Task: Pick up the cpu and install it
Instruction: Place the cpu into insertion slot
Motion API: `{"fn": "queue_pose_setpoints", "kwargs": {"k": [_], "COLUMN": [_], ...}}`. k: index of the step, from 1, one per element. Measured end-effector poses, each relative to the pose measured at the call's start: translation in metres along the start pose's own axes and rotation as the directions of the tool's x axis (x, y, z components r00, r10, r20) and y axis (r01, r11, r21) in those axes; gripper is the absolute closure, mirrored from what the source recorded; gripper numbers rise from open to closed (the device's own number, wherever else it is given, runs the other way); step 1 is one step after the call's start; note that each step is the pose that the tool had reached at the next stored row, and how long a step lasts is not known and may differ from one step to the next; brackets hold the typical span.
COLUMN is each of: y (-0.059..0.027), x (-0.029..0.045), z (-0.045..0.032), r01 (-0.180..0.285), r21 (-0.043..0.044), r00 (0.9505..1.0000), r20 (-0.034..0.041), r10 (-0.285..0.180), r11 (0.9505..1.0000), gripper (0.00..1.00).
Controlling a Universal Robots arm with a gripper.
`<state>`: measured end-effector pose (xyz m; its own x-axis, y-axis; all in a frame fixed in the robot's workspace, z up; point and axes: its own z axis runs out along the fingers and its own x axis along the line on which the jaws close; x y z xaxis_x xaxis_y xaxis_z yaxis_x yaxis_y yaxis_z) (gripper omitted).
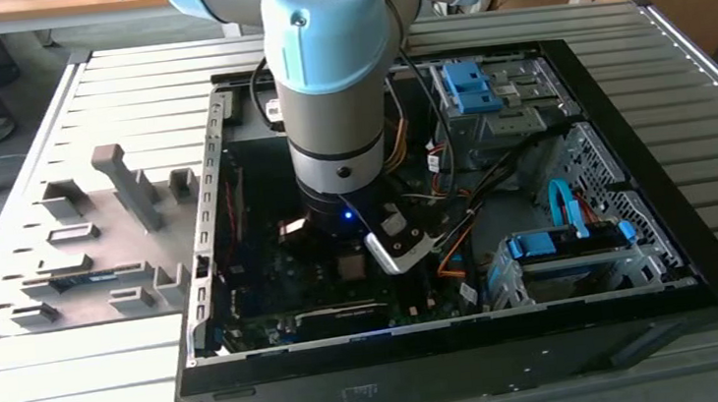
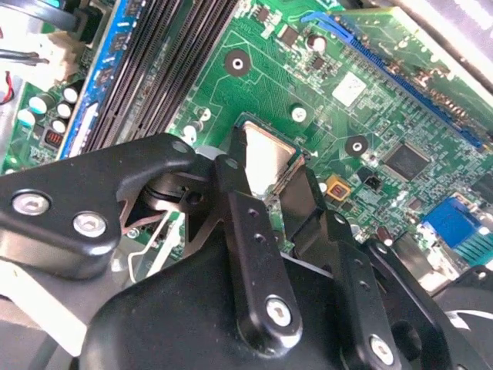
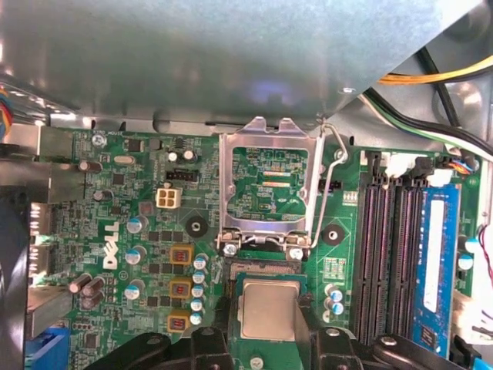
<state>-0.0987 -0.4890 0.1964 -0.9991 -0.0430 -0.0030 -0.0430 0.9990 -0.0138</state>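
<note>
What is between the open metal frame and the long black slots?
In the first wrist view, a thin wire lever and green board with a round hole lie between the frame and the slots.

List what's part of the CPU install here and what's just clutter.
Job:
cpu, gripped in the hand
socket frame, hinged open

Lying about:
memory slots
blue drive caddy
grey parts tray beside the case
</note>
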Motion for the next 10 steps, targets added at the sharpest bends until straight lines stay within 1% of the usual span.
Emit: {"fn": "queue_pose_setpoints", "kwargs": {"k": [10], "y": [0.0001], "x": [-0.0001], "z": [-0.0007], "r01": [0.002], "r21": [-0.0001], "r00": [1.0000], "r20": [0.0002], "r10": [-0.002], "r11": [1.0000], "gripper": [0.55]}}
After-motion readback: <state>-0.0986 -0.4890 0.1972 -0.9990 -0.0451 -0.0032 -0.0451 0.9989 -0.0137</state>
